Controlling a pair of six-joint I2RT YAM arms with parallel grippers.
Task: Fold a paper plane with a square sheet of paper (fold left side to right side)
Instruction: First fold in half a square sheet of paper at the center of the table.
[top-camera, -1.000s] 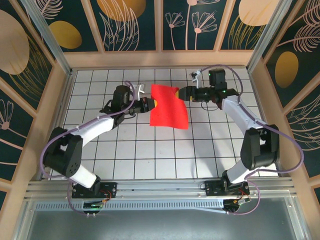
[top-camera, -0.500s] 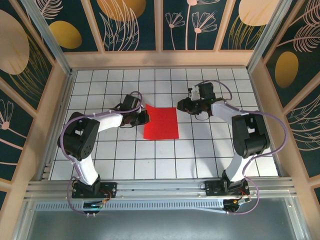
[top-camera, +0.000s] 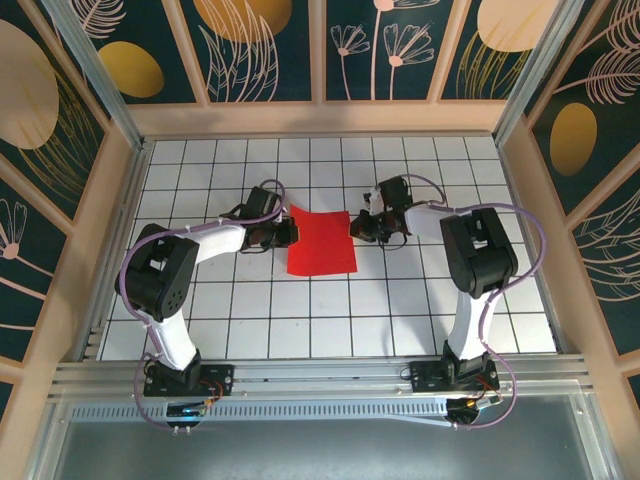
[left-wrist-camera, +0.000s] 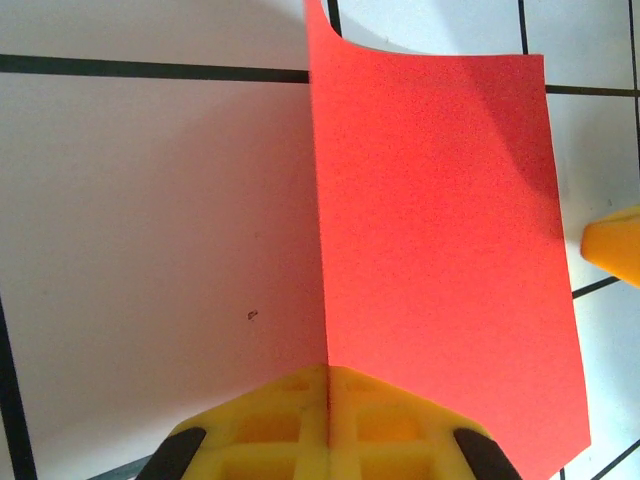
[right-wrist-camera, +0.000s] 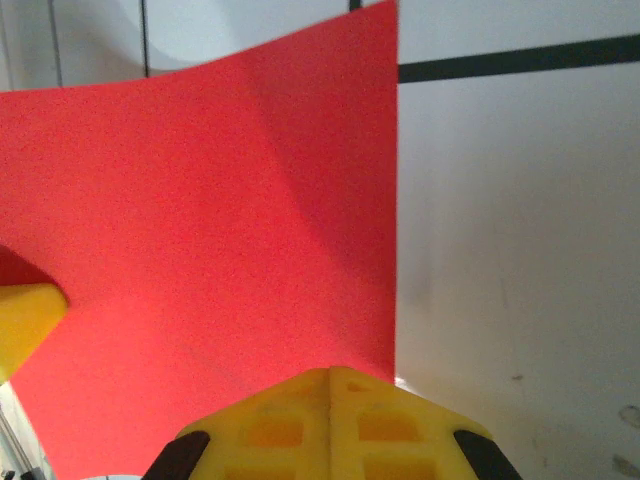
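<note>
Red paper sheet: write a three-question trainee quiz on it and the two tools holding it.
1. True or false: the square sheet of paper is already folded into a slim pointed dart.
2. Pick one. The left tool is: A) open above the sheet, B) shut on the sheet's left edge, C) parked far from the sheet.
3. Fill in: the right tool is shut on the sheet's ___ edge.
Key: 1 false; 2 B; 3 right.

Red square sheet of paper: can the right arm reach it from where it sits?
Probably yes: the right gripper looks shut on an edge of the thin square sheet of bright red paper, with nothing between them.
</note>
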